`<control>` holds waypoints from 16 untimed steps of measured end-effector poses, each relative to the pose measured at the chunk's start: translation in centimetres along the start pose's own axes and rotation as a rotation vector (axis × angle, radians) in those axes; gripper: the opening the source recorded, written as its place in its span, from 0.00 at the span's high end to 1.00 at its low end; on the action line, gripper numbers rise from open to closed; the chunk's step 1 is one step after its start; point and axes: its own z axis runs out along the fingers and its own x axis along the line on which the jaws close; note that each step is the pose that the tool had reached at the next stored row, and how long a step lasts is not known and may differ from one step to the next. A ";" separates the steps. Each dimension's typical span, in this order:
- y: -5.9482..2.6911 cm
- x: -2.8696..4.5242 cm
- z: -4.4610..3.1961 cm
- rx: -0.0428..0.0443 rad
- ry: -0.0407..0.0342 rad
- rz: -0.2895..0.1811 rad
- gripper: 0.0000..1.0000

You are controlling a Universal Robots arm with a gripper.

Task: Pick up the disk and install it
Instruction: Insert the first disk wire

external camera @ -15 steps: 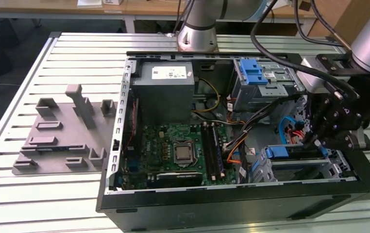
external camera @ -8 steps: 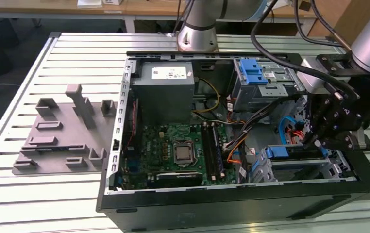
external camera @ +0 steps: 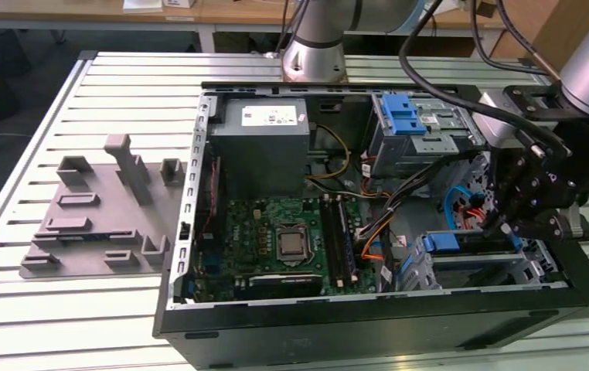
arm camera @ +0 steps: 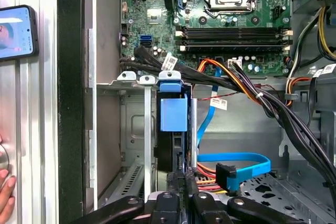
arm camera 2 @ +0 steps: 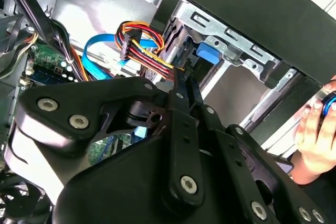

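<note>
Gripper: I see my gripper (external camera: 505, 224) at the right of the exterior view, at the top of the drive cage; its fingers are closed together, pressed on the end of the disk (arm camera: 172, 129).
Disk: it stands on edge in the drive cage (arm camera: 134, 124), centre of the first wrist view, blue carrier tab showing.
Motherboard: (external camera: 279, 243) lower middle of the exterior view.
Hand: a person's (arm camera 2: 315, 135) at the right edge of the second wrist view.

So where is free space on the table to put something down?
The slatted table is bare in front of the grey fixture plate and behind it. Inside the computer case it is crowded: cables and drive cages around the pincer.
</note>
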 end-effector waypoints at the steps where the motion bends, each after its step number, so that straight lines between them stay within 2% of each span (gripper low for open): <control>1: 0.00 0.00 -0.06 0.0000 0.0002 0.001 0.84; 5: -0.01 0.00 -0.08 -0.0001 -0.0022 0.002 0.84; 8: -0.01 -0.01 -0.07 -0.0003 -0.0093 0.003 0.84; 16: -0.04 0.02 0.02 -0.0006 -0.0099 0.010 0.84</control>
